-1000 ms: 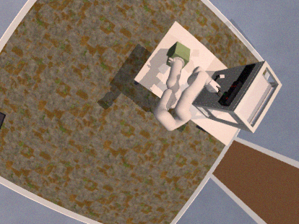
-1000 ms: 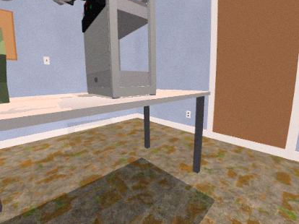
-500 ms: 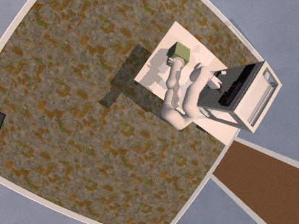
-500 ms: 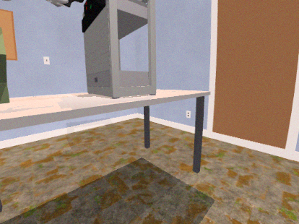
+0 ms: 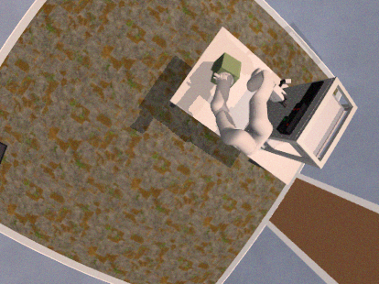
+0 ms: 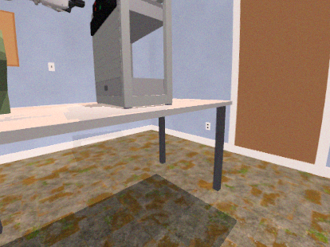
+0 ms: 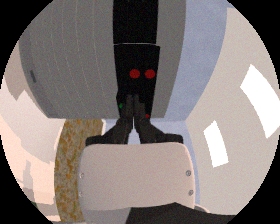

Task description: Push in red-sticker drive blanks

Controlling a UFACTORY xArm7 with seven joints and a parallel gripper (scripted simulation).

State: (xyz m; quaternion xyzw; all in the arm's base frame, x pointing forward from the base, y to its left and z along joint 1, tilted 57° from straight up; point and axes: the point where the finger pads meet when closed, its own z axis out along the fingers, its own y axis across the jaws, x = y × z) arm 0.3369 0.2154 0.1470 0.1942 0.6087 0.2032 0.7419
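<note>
The grey rack (image 5: 330,131) (image 6: 119,62) (image 7: 69,53) stands on the white table (image 5: 197,96) (image 6: 131,111), with the black storage chassis front (image 5: 299,110) (image 6: 103,10) (image 7: 138,16) near its top. In the wrist view, two red stickers (image 7: 134,73) (image 7: 150,73) sit side by side on the black front. Below them a green sticker (image 7: 120,105) and another red one (image 7: 148,116) show partly on either side of my fingers. My gripper (image 5: 284,87) (image 6: 80,2) (image 7: 133,102) is shut and empty. It points at the chassis front with a small gap to it.
A green box (image 5: 226,67) (image 6: 3,82) stands on the table behind the arm. The table's right edge lies close behind the rack. A brown panel (image 6: 283,70) covers the wall to the right. The table's dark shadow (image 6: 131,213) lies on the floor.
</note>
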